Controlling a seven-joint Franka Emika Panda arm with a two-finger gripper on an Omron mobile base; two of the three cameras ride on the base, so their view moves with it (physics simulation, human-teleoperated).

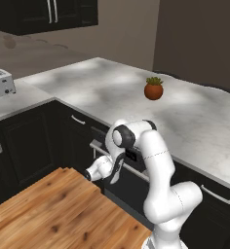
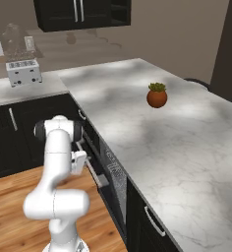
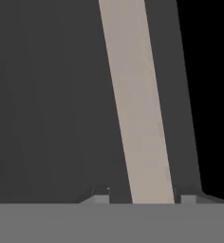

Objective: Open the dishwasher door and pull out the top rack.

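The dishwasher door point(image 1: 123, 188) is a black panel under the marble counter, and in the right base view the dishwasher door point(image 2: 107, 193) leans out a little at its top. Its long silver bar handle point(image 1: 132, 170) runs across the front. My gripper point(image 1: 94, 154) sits near the middle of that bar, low beside the cabinets point(image 2: 87, 158). In the hand view the bar handle point(image 3: 137, 118) passes between my two tips, and the gripper point(image 3: 144, 197) is open around it. The top rack shows through the gap above the door.
A potted plant point(image 1: 153, 89) stands on the marble counter point(image 1: 200, 121), and a toaster point(image 1: 0, 81) sits at the far left. Black cabinet doors with short handles point(image 1: 19, 146) flank the dishwasher. Wooden floor point(image 1: 53, 209) lies in front.
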